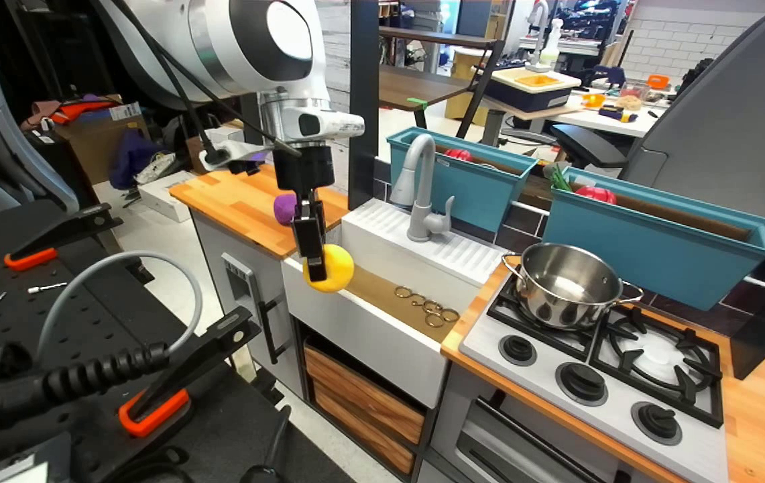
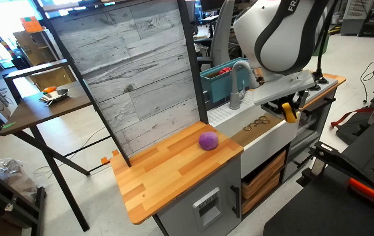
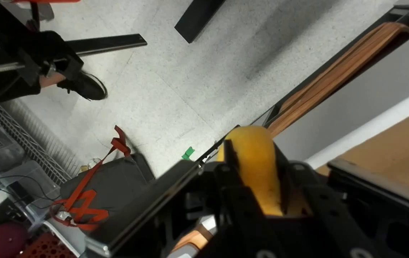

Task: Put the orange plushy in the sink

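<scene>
Black hand (image 3: 254, 157) in a tight pinch on the orange plushy (image 3: 257, 170), apparently near the sink (image 1: 365, 335).

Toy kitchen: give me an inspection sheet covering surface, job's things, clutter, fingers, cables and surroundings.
Surface: wooden counter carries a purple ball.
Job's things: orange plushy held in the air, not yet in the sink.
Clutter: metal rings in the sink; steel pot on the stove.
Fingers: closed on the plushy.
Cables: black cables along the arm; grey hose looping over the black bench.
Surroundings: teal bins behind sink and stove, office chair beyond.
</scene>
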Available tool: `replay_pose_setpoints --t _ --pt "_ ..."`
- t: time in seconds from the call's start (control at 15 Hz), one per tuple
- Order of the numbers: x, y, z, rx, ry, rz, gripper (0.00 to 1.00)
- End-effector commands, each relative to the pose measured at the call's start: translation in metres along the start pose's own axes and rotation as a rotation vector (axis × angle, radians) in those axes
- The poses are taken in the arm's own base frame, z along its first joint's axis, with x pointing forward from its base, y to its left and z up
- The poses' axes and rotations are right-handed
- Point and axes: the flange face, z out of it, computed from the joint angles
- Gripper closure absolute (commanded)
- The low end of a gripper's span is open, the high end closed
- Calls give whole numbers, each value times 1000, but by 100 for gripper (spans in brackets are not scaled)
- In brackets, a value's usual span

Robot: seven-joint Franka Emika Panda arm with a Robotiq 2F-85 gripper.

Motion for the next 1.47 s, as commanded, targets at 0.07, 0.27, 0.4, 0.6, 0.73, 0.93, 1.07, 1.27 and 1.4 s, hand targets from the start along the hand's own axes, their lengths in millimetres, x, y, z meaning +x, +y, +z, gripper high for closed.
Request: replay_pose_setpoints --t 0.07,0.27,0.4,0.6,0.73,0.93,1.07,1.27,1.4 --pt "23 -30 7 24 59 34 94" --pt "24 -58 14 27 87 14 94" --pt "25 -80 18 33 112 -1 94" --pt "25 -109 24 47 142 -15 94" --pt "22 -124 33 48 155 -28 94" --pt "15 -139 54 33 162 -41 94" --pt "9 -146 72 14 156 -50 94" --pt "5 -155 88 -10 147 -61 87" --pt "8 -162 81 -14 145 -63 52"
